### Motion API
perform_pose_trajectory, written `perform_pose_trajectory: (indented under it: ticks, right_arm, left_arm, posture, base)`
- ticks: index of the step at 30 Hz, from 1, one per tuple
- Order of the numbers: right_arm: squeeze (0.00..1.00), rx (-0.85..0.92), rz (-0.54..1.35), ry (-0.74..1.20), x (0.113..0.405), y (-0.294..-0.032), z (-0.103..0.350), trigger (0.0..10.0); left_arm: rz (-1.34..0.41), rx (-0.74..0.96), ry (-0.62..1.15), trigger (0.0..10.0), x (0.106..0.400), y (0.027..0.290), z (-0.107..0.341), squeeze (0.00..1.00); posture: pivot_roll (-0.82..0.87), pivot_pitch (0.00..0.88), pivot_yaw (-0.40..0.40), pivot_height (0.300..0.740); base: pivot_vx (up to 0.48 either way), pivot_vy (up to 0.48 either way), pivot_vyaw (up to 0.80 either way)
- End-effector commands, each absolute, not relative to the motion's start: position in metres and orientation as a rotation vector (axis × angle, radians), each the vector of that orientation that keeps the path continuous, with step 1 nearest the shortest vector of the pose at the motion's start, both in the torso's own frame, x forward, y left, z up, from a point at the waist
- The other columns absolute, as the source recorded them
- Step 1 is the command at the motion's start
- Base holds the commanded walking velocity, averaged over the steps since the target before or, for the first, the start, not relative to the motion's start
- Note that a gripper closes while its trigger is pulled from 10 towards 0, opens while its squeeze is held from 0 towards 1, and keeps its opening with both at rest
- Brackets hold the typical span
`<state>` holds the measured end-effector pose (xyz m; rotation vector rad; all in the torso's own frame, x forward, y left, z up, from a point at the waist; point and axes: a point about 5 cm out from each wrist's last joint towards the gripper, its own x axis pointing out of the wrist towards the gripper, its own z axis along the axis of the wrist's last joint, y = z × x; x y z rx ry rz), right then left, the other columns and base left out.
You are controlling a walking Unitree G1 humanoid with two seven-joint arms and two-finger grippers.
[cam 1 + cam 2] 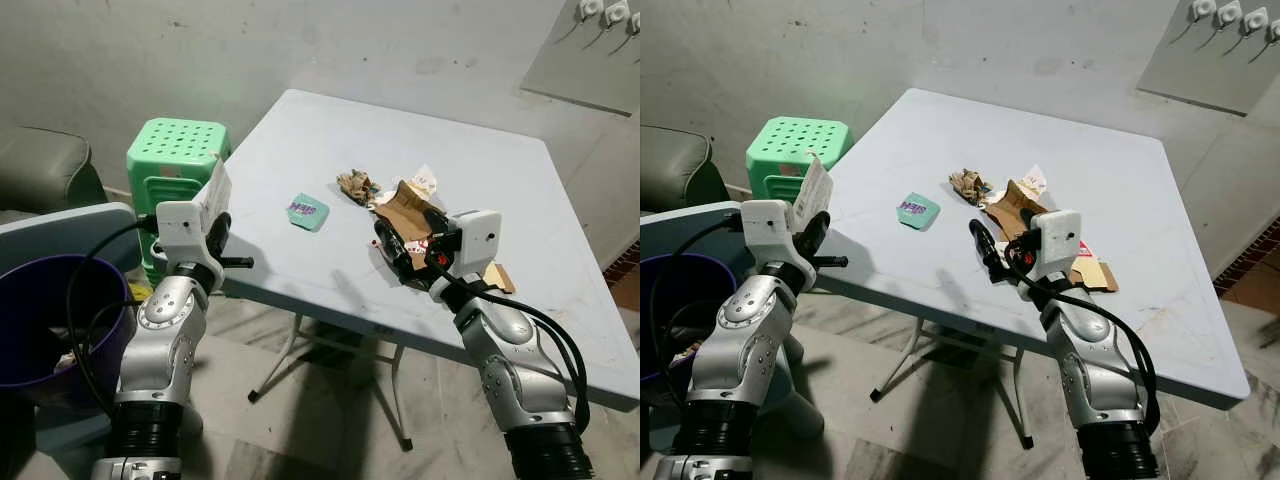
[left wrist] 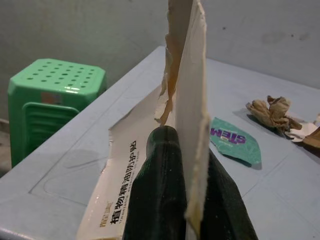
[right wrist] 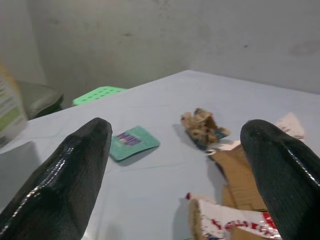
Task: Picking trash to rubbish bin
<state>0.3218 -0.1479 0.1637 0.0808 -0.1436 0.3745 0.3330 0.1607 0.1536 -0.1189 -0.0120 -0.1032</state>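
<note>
The left gripper (image 1: 217,235) is clenched on a torn white carton piece (image 2: 187,115), held upright just off the near left edge of the pale table (image 1: 300,130), with the purple bin (image 1: 45,320) below and to its left and the green stool (image 1: 178,150) just beyond. The right gripper (image 3: 185,165) hangs with fingers spread wide over the table, above the cardboard scraps (image 1: 405,205). A teal packet (image 1: 308,211) and a crumpled brown wrapper (image 1: 355,184) lie apart in open tabletop.
</note>
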Motion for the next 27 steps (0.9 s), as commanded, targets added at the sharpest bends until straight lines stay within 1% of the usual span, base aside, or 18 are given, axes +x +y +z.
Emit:
perform_pose_trajectory:
  ticks: [1, 11, 16, 27]
  right_arm:
    - [0.00, 0.072, 0.347, -0.164, 0.3249, -0.1536, 0.1676, 10.0]
    - [0.00, 0.059, 0.330, -0.168, 0.3270, -0.1579, 0.1647, 10.0]
    - [0.00, 0.058, 0.327, -0.172, 0.3273, -0.1576, 0.1634, 10.0]
    - [0.00, 0.049, 0.330, -0.163, 0.3270, -0.1596, 0.1598, 10.0]
  left_arm:
    - [-0.124, -0.114, -0.036, 10.0, 0.3354, 0.1561, 0.1580, 0.00]
    - [-0.126, -0.150, -0.042, 10.0, 0.3379, 0.1571, 0.1582, 0.00]
    - [-0.125, -0.150, -0.043, 10.0, 0.3384, 0.1583, 0.1584, 0.00]
    - [-0.124, -0.151, -0.040, 10.0, 0.3383, 0.1588, 0.1575, 0.00]
  posture:
    - [0.06, 0.000, -0.114, 0.740]
    - [0.07, 0.000, -0.121, 0.740]
    - [0.08, 0.000, -0.124, 0.740]
    - [0.08, 0.000, -0.131, 0.740]
  base:
    - [0.000, 0.000, 0.00]
    - [0.000, 0.000, 0.00]
    - [0.000, 0.354, 0.00]
    - [0.000, 0.468, 0.00]
